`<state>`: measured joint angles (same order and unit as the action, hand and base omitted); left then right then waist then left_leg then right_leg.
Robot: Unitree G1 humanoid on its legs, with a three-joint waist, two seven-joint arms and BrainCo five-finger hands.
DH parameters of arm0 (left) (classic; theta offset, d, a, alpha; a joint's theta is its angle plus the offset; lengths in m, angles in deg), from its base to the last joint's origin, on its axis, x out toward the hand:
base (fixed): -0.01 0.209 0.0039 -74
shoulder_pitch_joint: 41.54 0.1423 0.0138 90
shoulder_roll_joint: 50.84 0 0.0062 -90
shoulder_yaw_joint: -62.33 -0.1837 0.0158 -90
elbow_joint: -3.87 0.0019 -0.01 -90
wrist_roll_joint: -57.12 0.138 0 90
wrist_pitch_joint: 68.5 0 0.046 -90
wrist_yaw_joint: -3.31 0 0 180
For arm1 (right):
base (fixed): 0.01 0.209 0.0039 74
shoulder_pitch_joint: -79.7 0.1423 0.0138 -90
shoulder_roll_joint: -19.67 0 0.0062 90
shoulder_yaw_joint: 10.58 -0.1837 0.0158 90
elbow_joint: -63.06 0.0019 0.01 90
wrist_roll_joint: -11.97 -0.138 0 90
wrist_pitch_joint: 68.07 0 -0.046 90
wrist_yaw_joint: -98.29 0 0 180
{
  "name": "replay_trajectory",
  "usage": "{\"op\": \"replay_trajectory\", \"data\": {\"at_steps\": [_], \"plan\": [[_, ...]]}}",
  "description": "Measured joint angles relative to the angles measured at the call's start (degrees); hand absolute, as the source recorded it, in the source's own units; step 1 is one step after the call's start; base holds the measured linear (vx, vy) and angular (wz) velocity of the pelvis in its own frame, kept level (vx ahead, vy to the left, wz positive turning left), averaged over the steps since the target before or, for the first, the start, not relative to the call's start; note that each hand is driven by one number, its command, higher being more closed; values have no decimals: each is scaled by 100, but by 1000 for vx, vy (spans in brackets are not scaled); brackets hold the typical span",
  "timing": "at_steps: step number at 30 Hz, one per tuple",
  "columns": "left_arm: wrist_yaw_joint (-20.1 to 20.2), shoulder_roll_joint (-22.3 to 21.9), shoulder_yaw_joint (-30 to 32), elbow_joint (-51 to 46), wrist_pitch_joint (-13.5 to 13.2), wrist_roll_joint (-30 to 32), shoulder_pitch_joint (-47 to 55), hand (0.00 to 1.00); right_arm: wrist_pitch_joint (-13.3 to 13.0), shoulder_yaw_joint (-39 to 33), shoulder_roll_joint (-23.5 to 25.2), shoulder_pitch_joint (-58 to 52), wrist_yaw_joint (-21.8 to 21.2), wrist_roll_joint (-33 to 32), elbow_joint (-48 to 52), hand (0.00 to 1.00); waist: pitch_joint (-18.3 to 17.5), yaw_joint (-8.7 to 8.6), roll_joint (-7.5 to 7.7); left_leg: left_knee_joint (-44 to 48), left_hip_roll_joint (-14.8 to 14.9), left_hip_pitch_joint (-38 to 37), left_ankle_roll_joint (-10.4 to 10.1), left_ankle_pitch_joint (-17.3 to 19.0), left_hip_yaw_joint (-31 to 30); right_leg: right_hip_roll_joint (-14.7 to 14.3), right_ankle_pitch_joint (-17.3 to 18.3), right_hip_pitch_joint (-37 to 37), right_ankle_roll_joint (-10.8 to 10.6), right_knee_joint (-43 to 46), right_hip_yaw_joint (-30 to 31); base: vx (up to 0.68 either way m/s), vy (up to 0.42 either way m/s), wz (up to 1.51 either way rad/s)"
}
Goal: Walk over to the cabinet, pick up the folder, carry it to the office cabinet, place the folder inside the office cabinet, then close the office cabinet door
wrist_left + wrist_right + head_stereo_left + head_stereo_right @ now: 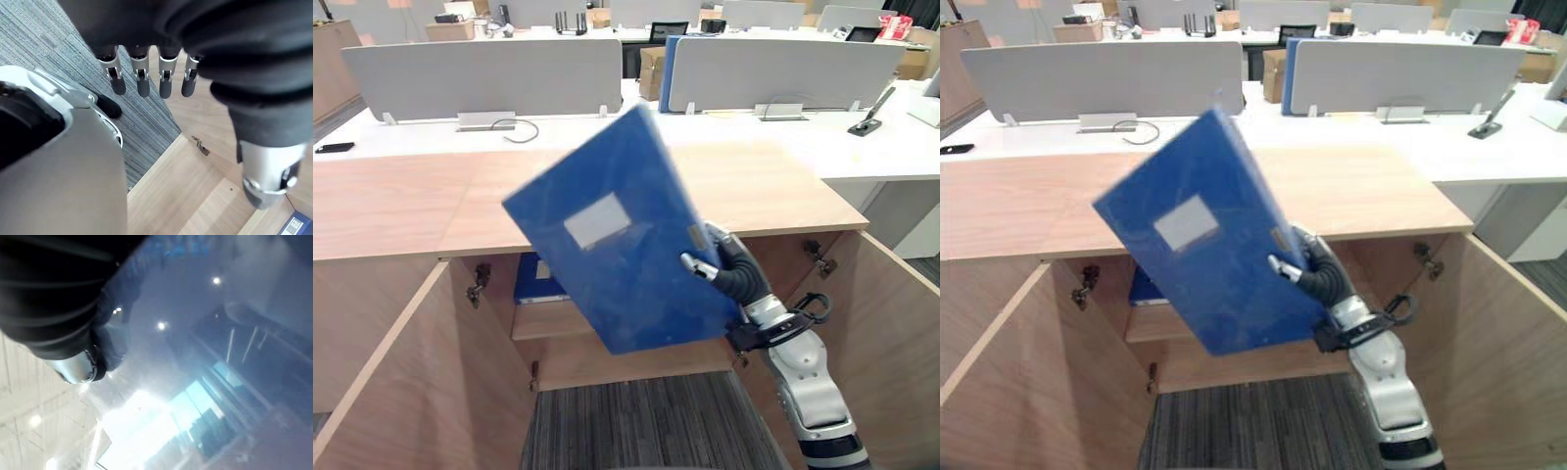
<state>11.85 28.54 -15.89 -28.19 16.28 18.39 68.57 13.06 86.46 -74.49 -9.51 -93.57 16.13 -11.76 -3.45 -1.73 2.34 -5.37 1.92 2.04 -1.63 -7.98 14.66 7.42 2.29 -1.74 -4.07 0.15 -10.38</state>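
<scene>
A blue folder (607,235) with a pale label is held tilted in the air, in front of the open wooden office cabinet (411,201). My right hand (720,264) grips its lower right edge, thumb over the front cover and fingers behind it. Its glossy blue cover (195,333) lies right against the hand in the right wrist view. The folder hides much of the cabinet's opening. My left hand (146,78) hangs low over the carpet beside a cabinet door, fingers straight and holding nothing.
Both cabinet doors stand wide open, the left door (401,392) and the right door (891,333) flanking me. Another blue folder (533,284) lies on the inner shelf (548,323). White desks with grey dividers (480,78) stand behind the cabinet.
</scene>
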Motion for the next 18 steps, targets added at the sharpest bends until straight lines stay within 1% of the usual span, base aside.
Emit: {"op": "replay_trajectory", "data": {"at_steps": [3, 4, 6, 10, 13, 15, 18], "plan": [[39, 6, -14, 3, -3, 53, -3, 0, -109, 218, -391, 72, 68, 617, -398, 100, 92, 24, -4, 0, -39, 1, 12, 8, -65, 30, 14, -26, -21, -8, -41, -15, 13, 10], [69, 24, -27, 2, -12, 87, -15, 0, -169, 385, -681, 139, 84, 990, -734, 100, 143, 37, -1, 1, -66, 7, 22, 15, -112, 47, 24, -40, -35, -9, -62, -3, 14, 10], [94, 63, -35, 2, -12, 178, -15, 0, -177, 572, -926, 223, 78, 1339, -1137, 100, 167, 75, 2, 2, -83, 18, 38, 27, -120, 61, 18, -42, -58, -28, -71, 6, 7, 4], [127, 158, -146, 0, -14, 289, -16, 0, -233, 699, -1195, 310, 82, 1930, -1760, 100, 302, 100, -32, 26, -113, 24, 67, 24, -173, 74, 4, -91, -89, -80, -138, 28, -2, 7], [172, 220, -247, -13, -21, 376, -17, 0, -290, 1103, -1454, 513, 154, 2415, -2614, 100, 328, 105, -33, 30, -124, 22, 63, 37, -202, 76, -3, -142, -103, -120, -184, 38, -14, 5], [195, 238, -377, -17, -33, 452, -19, 0, -366, 1436, -1581, 625, 172, 3000, -3298, 100, 393, 140, -51, 31, -125, 18, 56, 44, -221, 73, -3, -152, -104, -139, -187, 0, 0, 0], [198, 257, -502, -15, -34, 516, -12, 0, -397, 1642, -1697, 635, 138, 3466, -3765, 100, 508, 143, -74, 31, -126, 6, 51, 50, -226, 76, -1, -156, -106, -137, -190, -13, 0, -1]]}}
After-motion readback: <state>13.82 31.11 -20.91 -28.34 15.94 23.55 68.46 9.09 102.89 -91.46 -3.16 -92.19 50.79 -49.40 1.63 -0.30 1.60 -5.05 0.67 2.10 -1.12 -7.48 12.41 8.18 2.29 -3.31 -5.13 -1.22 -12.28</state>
